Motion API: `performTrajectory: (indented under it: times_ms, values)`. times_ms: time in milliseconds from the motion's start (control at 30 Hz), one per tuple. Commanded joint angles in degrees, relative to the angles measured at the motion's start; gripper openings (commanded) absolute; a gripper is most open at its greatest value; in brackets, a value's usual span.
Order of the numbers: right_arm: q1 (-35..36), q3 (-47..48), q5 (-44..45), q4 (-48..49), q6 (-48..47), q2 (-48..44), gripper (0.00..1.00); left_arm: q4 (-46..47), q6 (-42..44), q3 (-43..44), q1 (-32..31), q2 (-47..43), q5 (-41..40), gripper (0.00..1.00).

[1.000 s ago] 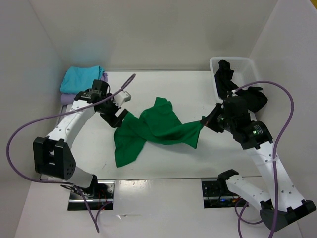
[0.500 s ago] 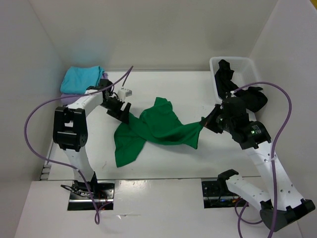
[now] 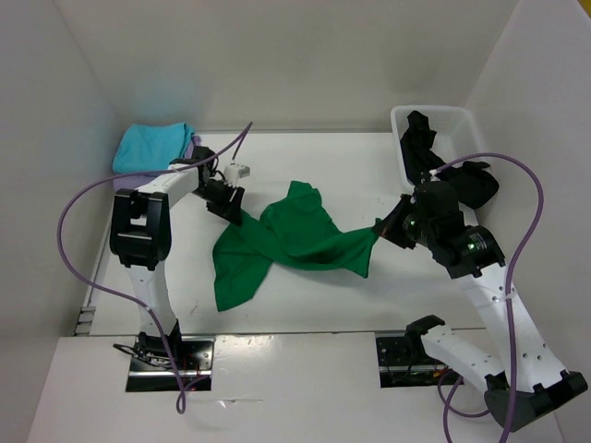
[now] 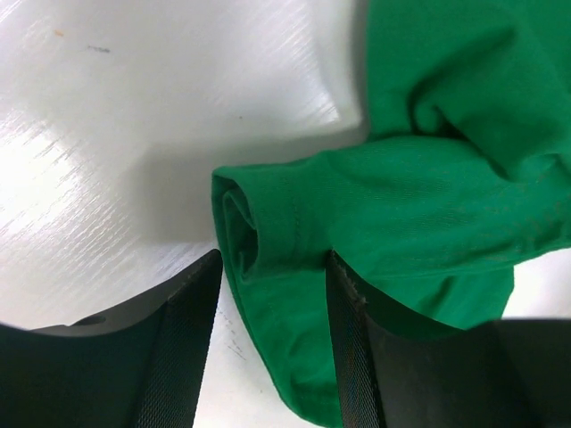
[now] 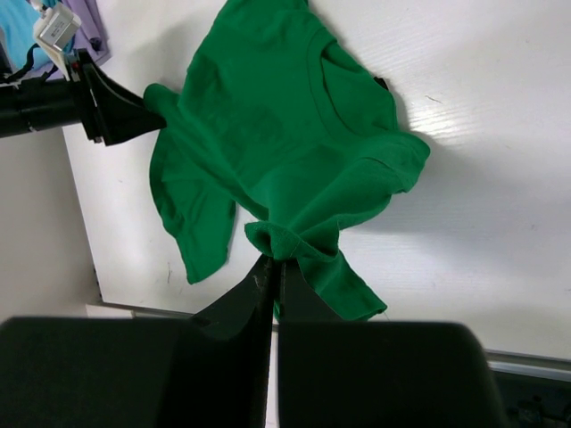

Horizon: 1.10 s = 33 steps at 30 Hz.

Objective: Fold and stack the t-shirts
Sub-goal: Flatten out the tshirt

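Green t-shirt (image 3: 295,238) stretches left-to-right across the worktop (image 3: 314,166), right hand (image 3: 383,227) pinching one sleeve, left hand (image 4: 268,294) apparently part-open astride the other.

- A rolled sleeve edge of the green shirt (image 4: 428,205) sits between the left gripper (image 4: 270,332) fingers (dark, ribbed inside).
- White table (image 4: 134,116) lies beyond the shirt.

No text, label, brand, number or sign can be read in any view; the bright green cloth t-shirt (image 3: 294,242) is plain, with no print showing
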Motion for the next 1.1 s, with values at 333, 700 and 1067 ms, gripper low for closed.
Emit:
performTrajectory:
  times_ms: [333, 700, 1067]
  values:
    - [-0.91, -0.55, -0.41, 1.51, -0.75, -1.57, 0.00, -2.11, -0.23, 3.34, -1.23, 0.72, 4.93, 0.00]
    - [-8.69, 6.69, -1.54, 6.60, -11.33, 7.10, 0.00, -8.70, -0.21, 15.52, 4.38, -2.36, 11.00, 0.00]
    - [-20.43, 94.68, 3.10, -0.16, -16.48, 52.38, 0.00, -6.77, -4.01, 70.31, 8.09, -5.35, -3.77, 0.00]
